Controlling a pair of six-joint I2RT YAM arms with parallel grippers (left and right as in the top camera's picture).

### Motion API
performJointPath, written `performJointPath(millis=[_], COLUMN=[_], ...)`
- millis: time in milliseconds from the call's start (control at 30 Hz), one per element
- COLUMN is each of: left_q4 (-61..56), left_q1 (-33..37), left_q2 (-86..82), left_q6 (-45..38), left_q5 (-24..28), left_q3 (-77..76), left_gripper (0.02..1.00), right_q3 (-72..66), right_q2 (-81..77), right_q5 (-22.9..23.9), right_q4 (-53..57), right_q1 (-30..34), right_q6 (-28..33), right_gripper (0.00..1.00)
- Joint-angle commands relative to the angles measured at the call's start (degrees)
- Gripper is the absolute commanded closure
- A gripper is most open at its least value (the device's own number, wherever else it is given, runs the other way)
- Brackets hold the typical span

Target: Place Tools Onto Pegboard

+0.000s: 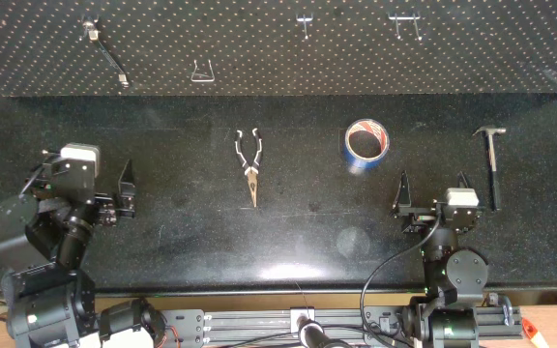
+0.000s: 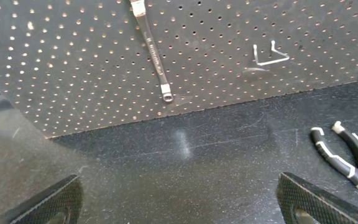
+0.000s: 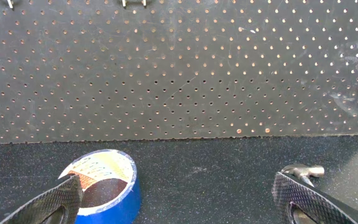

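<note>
A wrench point(image 1: 107, 53) point(image 2: 154, 53) hangs on the black pegboard point(image 1: 278, 43) at the back left. On the dark table lie pliers point(image 1: 250, 164) point(image 2: 347, 165) with white-and-black handles, a blue tape roll point(image 1: 366, 145) point(image 3: 104, 183) and a hammer point(image 1: 492, 164) whose head point(image 3: 303, 171) peeks in beside my right finger. My left gripper point(image 1: 125, 188) point(image 2: 179, 208) stands open at the left, well short of the pliers, holding nothing. Near the front, between tape and hammer, my right gripper point(image 1: 433, 188) point(image 3: 179, 208) is open and empty too.
Bare metal hooks stick out of the pegboard: one point(image 1: 202, 72) point(image 2: 269, 56) to the right of the wrench, two more point(image 1: 304, 21) point(image 1: 406, 21) higher up toward the right. The table's front edge runs just ahead of the arm bases.
</note>
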State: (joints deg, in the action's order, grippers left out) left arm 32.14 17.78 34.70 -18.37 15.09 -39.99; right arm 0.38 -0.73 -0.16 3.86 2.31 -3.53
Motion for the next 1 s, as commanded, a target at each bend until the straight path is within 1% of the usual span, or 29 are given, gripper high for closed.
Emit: performJointPath(millis=[33,100,200,267,300,400,467,533,600,633,700,767,800,900,1000], left_q4=[0.11,0.28,0.28,0.26,0.26,0.48,0.68,0.17,0.15,0.37,0.83,0.87,0.87,0.31,-1.66], left_q1=[-0.17,-0.17,-0.17,-0.17,-0.17,-0.17,-0.17,-0.96,-3.85,-5.64,-10.69,-15.87,-19.67,-28.50,-37.53], left_q2=[-0.22,-0.22,-0.22,-0.22,-0.22,-0.57,-0.31,0.44,1.14,1.57,2.80,4.17,5.38,8.57,12.17], left_q6=[-0.13,-0.13,-0.04,1.57,3.98,12.63,14.69,21.07,28.41,33.18,44.57,49.70,52.57,57.16,57.64], left_q5=[-2.54,-2.89,-2.10,-1.05,-0.48,4.39,4.94,3.91,-1.27,-4.83,-14.69,-21.03,-24.81,-30.21,-31.63], left_q3=[-0.46,-0.46,-0.46,-0.46,-0.46,-0.44,-0.39,-0.39,-0.39,-0.39,-0.39,-0.39,-0.39,-0.39,-0.39], left_gripper=[0.023,0.023,0.023,0.020,0.023,0.023,0.023,0.023,0.023,0.023,0.023,0.023,0.023,0.020,0.020], right_q3=[-0.15,-0.15,-0.15,-0.15,-0.15,-0.15,-0.15,-0.15,-0.15,-0.15,-0.15,-0.15,-0.15,-0.15,-0.15], right_q2=[0.61,0.61,0.61,0.61,0.61,0.61,0.61,0.61,0.61,0.61,0.61,0.61,0.61,0.61,0.61], right_q5=[-0.35,-0.35,-0.35,-0.35,-0.35,-0.35,-0.35,-0.35,-0.35,-0.35,-0.35,-0.35,-0.35,-0.35,-0.35], right_q4=[0.28,0.28,0.28,0.28,0.28,0.28,0.28,0.28,0.28,0.28,0.28,0.28,0.28,0.28,0.28], right_q1=[0.28,0.28,0.28,0.28,0.28,0.28,0.28,0.28,0.28,0.28,0.28,0.28,0.28,0.28,0.28], right_q6=[0.83,0.83,0.83,0.83,0.83,0.83,0.83,0.83,0.83,0.83,0.83,0.83,0.83,0.83,0.83], right_gripper=[0.003,0.001,0.001,0.001,0.001,0.001,0.001,0.001,0.001,0.001,0.001,0.001,0.001,0.001,0.001])
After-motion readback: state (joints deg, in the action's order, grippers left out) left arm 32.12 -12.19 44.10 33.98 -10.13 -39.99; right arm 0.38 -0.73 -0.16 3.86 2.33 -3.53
